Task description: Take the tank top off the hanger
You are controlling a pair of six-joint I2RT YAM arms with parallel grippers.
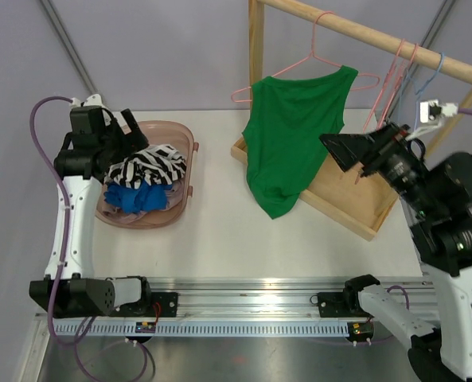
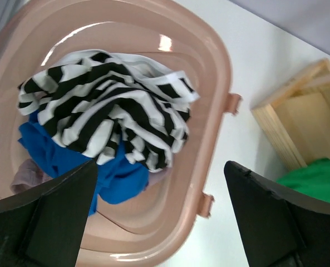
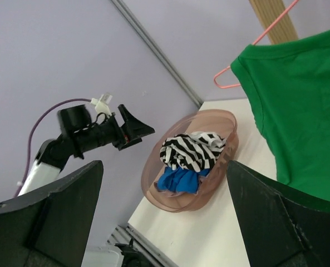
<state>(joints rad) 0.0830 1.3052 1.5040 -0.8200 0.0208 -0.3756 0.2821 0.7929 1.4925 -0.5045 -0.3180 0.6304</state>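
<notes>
One green tank top (image 1: pixel 291 135), one pink basket (image 1: pixel 184 135), one wooden tray (image 1: pixel 343 199).

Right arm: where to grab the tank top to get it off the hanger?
Probably the shoulder strap of the tank top nearest the open right gripper, approached from the right: it drapes over an arm of the pink hanger, so it should slide off outward.

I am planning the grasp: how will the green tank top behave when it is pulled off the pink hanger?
Probably floppy: the green tank top hangs in soft folds and bunches at its hem. Likely light, since the thin pink hanger carries it. The hanger may swing when pulled.
</notes>
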